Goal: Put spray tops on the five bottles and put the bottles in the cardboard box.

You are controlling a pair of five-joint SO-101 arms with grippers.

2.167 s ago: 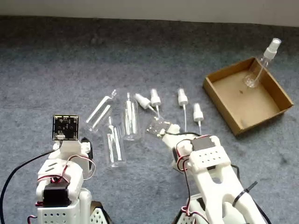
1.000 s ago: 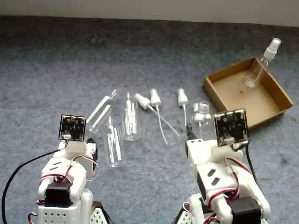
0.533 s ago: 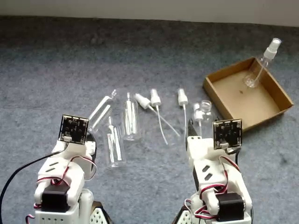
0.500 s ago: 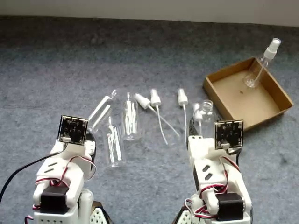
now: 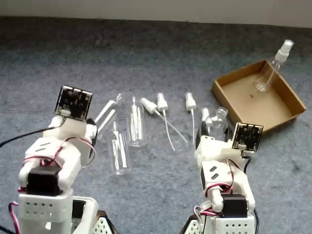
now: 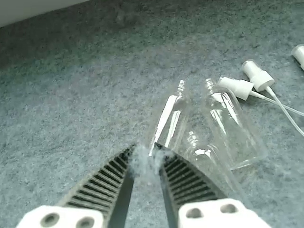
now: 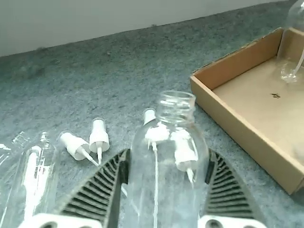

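- The right gripper (image 7: 167, 161) is clamped on a clear bottle (image 7: 175, 109), held just left of the cardboard box (image 5: 229, 100), with a spray top (image 5: 205, 115) close beside it.
- The clear bottle is uncapped, its open neck pointing to the far side.
- Further left lie three loose tops (image 5: 162, 103) and three empty bottles (image 5: 119, 151), near the left gripper (image 6: 145, 153), whose jaws are almost together on nothing.
- A capped bottle (image 5: 273, 68) leans in the box's far right corner.
- Bare carpet (image 5: 170, 53) stretches beyond.
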